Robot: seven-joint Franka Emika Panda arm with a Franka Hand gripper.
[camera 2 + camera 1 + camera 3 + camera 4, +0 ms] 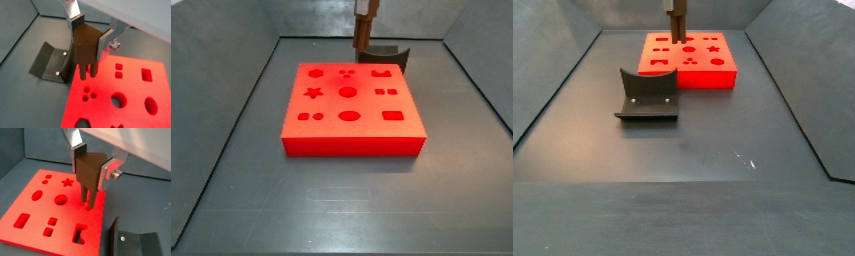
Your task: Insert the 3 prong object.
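Brown 3 prong object hangs upright in the pincer (prongs down).

The gripper has flat silver plate fingers; dark pads; a round silver screw.

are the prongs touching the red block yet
No. In a wrist view the prongs of the 3 prong object, held in the gripper, end right at the red block edge; the side views show a gap.
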